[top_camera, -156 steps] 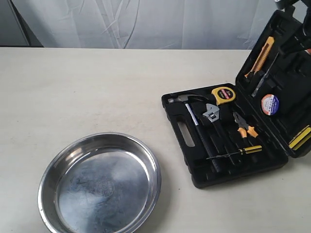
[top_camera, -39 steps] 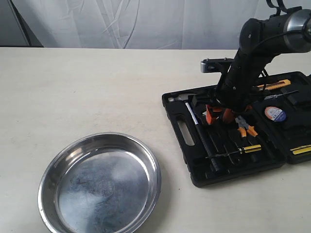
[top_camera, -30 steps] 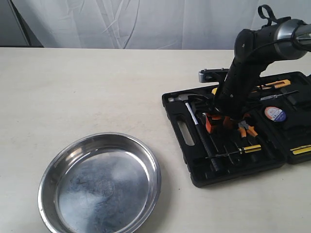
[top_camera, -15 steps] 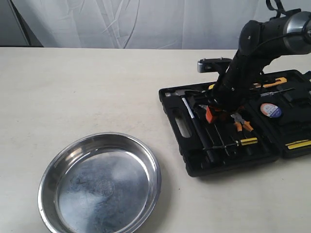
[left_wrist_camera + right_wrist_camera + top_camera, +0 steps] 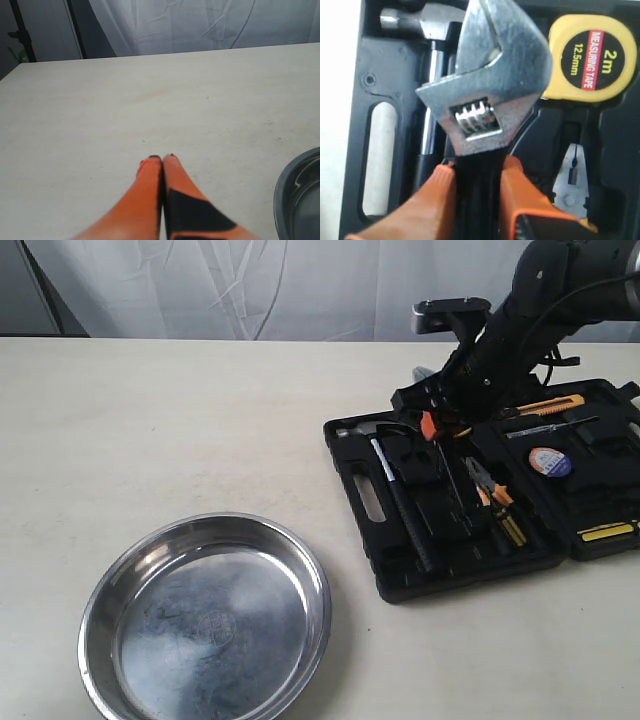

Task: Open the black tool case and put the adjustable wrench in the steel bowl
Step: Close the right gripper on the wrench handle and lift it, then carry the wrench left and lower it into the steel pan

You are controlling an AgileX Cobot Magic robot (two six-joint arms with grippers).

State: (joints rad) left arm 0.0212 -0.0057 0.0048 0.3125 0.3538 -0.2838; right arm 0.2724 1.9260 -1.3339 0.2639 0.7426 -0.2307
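**Right gripper (image 5: 438, 423) clamped on the wrench (image 5: 490, 75) over the open case (image 5: 350, 465).**
The orange fingers (image 5: 437, 200) pinch the wrench's black handle just below its silver head, which hangs over the hammer (image 5: 420, 22) and the yellow tape measure (image 5: 590, 55) in the tray (the lid (image 5: 590, 475) lies flat on the table (image 5: 200, 410)). The bowl (image 5: 210, 625) sits well apart from the case, to its left. The left gripper (image 5: 161, 159) hovers over bare table near the bowl's rim, its fingers pressed together on nothing.
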